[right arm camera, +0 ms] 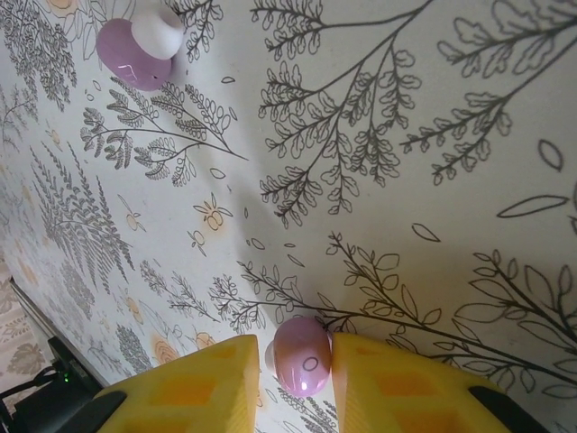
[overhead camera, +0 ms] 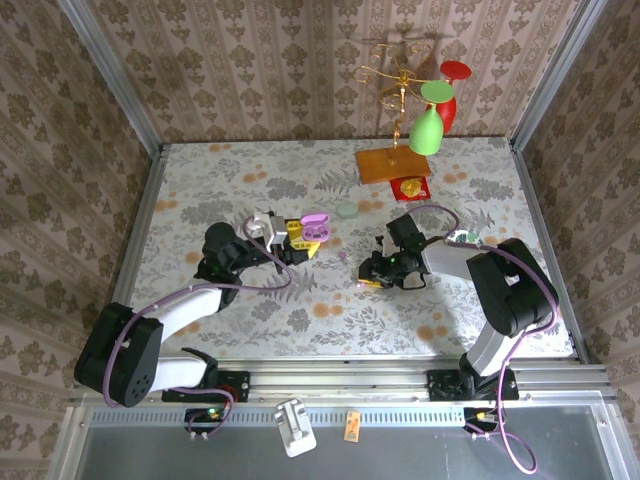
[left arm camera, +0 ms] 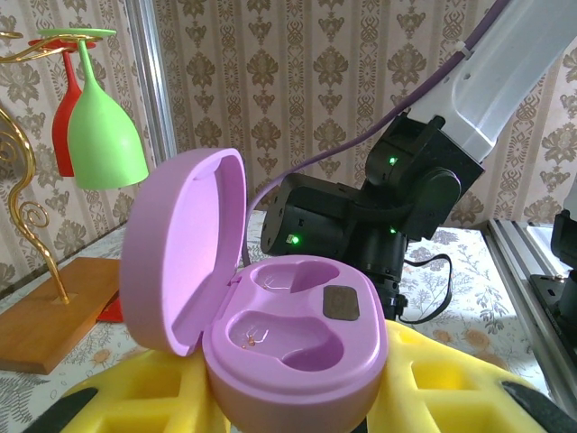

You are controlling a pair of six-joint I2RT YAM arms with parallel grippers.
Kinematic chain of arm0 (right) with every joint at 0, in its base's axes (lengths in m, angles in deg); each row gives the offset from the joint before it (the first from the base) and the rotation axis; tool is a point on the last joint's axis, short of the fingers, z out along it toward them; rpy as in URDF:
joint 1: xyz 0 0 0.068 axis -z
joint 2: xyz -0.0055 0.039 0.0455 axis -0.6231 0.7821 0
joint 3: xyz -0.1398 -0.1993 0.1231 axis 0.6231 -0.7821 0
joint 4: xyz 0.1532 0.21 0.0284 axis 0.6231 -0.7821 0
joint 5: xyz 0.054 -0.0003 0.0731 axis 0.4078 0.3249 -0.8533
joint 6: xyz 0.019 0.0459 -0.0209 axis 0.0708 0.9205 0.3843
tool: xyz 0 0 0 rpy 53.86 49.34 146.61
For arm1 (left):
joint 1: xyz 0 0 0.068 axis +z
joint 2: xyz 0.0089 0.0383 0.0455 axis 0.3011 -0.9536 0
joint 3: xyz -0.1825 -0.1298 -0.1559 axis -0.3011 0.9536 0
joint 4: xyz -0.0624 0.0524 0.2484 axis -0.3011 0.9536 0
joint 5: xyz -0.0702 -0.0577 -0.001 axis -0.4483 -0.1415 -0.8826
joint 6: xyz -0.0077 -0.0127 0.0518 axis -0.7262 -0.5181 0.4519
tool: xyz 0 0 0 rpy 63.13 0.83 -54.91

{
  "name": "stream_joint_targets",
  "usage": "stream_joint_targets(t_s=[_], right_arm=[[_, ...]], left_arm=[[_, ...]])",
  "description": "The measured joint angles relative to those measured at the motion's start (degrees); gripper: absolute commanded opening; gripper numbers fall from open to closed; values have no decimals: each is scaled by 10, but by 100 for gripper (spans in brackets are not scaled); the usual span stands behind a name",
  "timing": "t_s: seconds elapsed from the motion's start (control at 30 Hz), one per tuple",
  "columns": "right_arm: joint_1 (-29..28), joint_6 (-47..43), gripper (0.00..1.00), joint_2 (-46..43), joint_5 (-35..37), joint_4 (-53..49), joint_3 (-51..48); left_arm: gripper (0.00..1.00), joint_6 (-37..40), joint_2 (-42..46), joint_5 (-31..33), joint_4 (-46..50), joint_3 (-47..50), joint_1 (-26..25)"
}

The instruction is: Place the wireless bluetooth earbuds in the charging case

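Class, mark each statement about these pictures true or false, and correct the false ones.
1. The left hand holds the lilac charging case with its lid open. True.
2. Both wells of the case already hold earbuds. False: both wells are empty.
3. The right hand has a lilac earbud pinched between its yellow fingers. True.
4. No earbud is left on the table. False: a second earbud lies on the table, apart from the right hand.
5. The green glass stands upright on the table. False: it hangs upside down from the stand.
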Motion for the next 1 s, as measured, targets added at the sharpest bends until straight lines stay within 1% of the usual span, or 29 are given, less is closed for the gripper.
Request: stream_joint_targets(t_s=[0.8,1.0], right_arm=[[-9,11,26,13,-12,17,0],[-11,11,21,18,-12,16,6]], left_arm=[[24,1,0,0,0,0,0],[24,3,0,0,0,0,0]])
